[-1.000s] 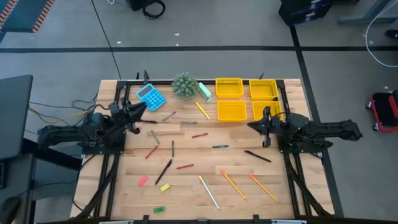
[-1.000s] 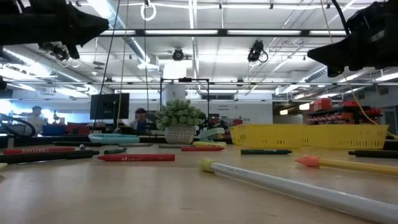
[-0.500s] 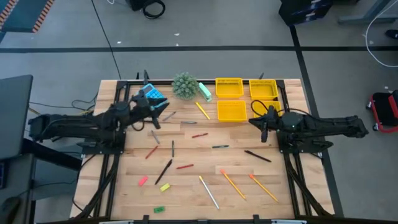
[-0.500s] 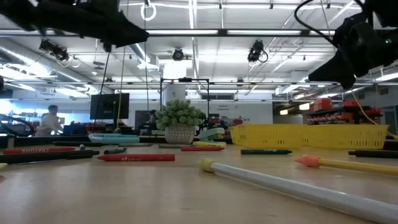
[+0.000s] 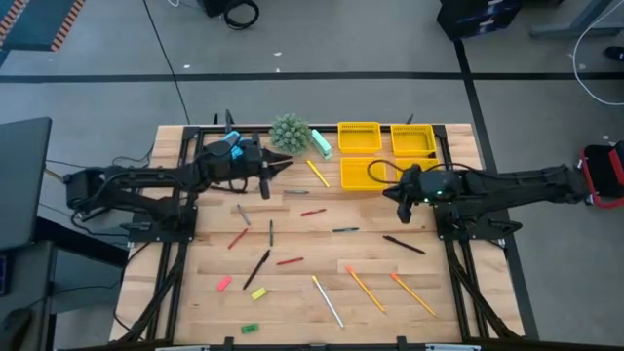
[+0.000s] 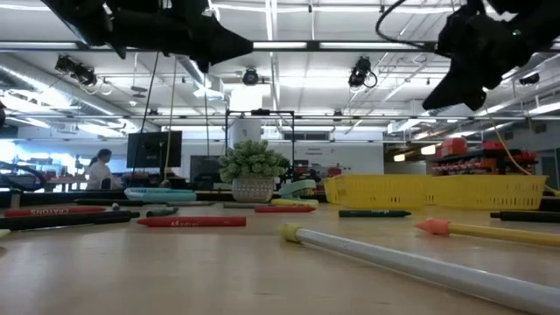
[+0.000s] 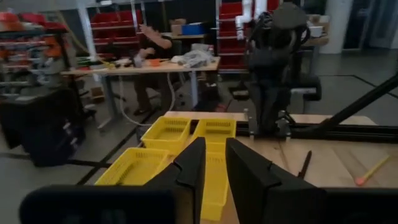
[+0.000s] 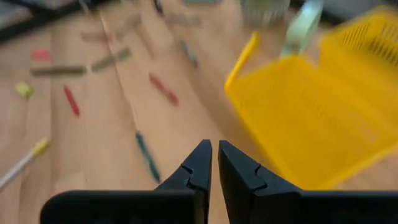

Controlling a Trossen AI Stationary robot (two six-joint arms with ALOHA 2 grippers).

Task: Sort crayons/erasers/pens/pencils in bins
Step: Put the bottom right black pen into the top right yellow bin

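Observation:
Both grippers hang above the table, empty, the left slightly open and the right shut. My left gripper (image 5: 278, 171) (image 7: 215, 163) is at the far left-centre, near the yellow pencil (image 5: 318, 173). My right gripper (image 5: 388, 191) (image 8: 215, 152) is just right of the near-left yellow bin (image 5: 363, 173). Red crayons (image 5: 312, 212) (image 5: 289, 261), dark pens (image 5: 256, 268) (image 5: 403, 244), orange pencils (image 5: 364, 288) (image 5: 412, 292) and a whitish pencil (image 5: 327, 300) lie flat on the wood. Pink (image 5: 224, 283), yellow (image 5: 258, 292) and green (image 5: 250, 329) erasers lie at the near left.
Further yellow bins (image 5: 359, 136) (image 5: 412, 139) stand at the far right. A potted plant (image 5: 289, 134) and a pale green object (image 5: 322, 143) stand at the far middle. A blue calculator (image 5: 229, 146) lies partly under my left arm. People show in the room beyond.
My left gripper has swung toward the table's right and far edge, from beside the calculator to near the yellow pencil. My right gripper has turned and lowered a little, staying beside the near-left bin. No stationery has moved.

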